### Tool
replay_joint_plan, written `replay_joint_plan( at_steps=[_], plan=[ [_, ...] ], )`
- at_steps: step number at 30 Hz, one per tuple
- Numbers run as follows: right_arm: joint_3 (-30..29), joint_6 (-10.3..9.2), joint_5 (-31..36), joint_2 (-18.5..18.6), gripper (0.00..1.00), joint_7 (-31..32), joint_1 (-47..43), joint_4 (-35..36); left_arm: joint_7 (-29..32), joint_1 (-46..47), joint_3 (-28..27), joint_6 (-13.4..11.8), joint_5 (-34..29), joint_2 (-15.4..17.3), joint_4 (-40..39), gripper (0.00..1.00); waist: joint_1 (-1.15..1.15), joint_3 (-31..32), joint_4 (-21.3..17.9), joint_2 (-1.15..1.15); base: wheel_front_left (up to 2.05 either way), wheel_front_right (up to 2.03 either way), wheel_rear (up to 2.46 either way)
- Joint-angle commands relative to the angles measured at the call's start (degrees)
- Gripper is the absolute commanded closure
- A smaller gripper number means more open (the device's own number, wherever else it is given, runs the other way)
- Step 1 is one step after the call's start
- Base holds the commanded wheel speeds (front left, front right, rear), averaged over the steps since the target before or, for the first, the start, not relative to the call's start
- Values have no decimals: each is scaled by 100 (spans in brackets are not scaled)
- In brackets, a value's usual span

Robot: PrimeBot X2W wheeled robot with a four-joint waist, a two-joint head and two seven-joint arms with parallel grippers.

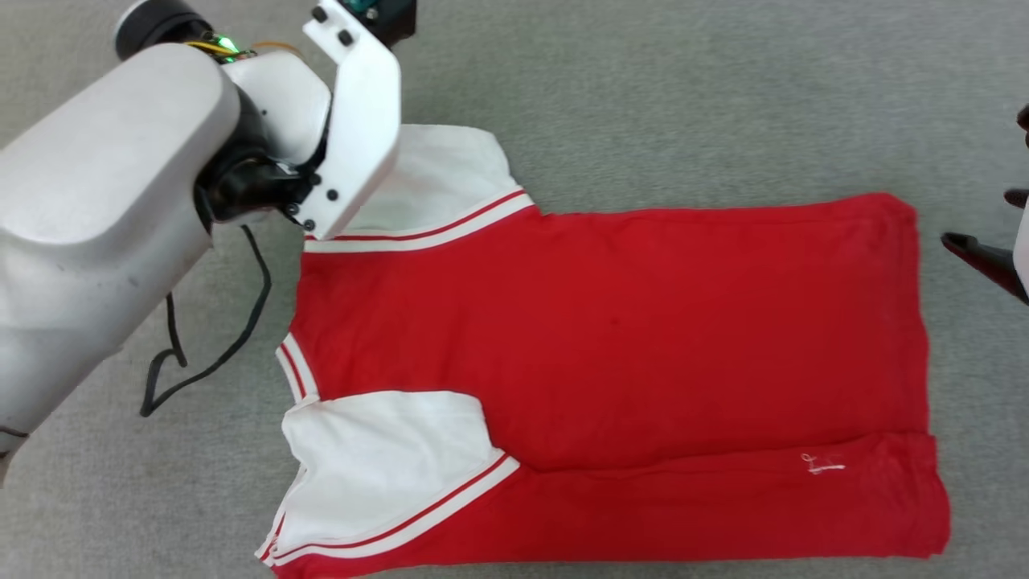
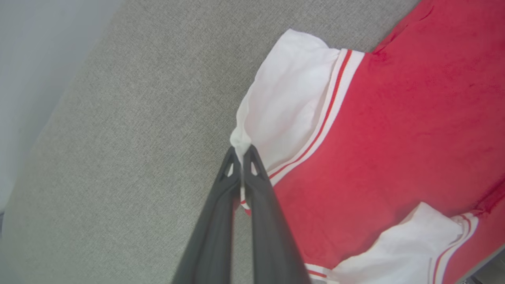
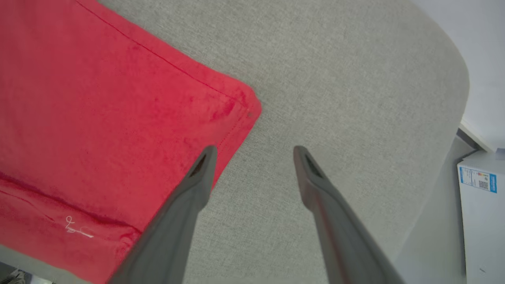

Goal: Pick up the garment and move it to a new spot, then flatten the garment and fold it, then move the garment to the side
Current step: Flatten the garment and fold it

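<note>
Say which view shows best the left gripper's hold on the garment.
The left wrist view: the left gripper is shut on the bunched edge of the garment's white sleeve. In the head view a white bracket stands before that spot. The right wrist view faces the hem corner.

T-shirt (image 1: 611, 322): I see a plain red body.
Sleeves (image 1: 386, 474): white, with red-and-white striped trim (image 1: 426, 228) against the T-shirt's body.
Mark (image 1: 821, 464): white, near the T-shirt's hem.
Surface (image 1: 643, 96): grey, under the T-shirt.

Wide-spread right gripper (image 3: 254, 152) over grey surface (image 3: 347, 79), red garment (image 3: 98, 118) at nine o'clock, white box (image 3: 483, 213) at four o'clock
</note>
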State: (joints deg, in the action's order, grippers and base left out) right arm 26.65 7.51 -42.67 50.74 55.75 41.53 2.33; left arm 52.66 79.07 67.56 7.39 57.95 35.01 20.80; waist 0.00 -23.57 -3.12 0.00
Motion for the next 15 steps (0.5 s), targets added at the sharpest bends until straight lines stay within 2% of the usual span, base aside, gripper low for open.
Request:
replay_joint_plan(
  at_steps=[1, 6, 11, 15],
  plan=[
    [104, -5, -129, 26, 0, 170, 164, -98, -50, 59, 24, 1, -10, -57, -28, 100, 0, -117, 119, 0, 0, 0, 0],
    [533, -5, -260, -128, 0, 842, 730, -598, -186, 204, 158, 2, -34, -90, -154, 100, 0, -325, 287, 0, 0, 0, 0],
    [811, -5, -143, -335, 0, 991, 1067, -1107, -312, 374, 251, 2, -16, -118, -243, 100, 0, -531, 418, 0, 0, 0, 0],
    [1047, -5, -246, -438, 0, 935, 985, -1372, -402, 455, 348, 2, -26, -65, -303, 100, 0, -634, 467, 0, 0, 0, 0]
  ],
)
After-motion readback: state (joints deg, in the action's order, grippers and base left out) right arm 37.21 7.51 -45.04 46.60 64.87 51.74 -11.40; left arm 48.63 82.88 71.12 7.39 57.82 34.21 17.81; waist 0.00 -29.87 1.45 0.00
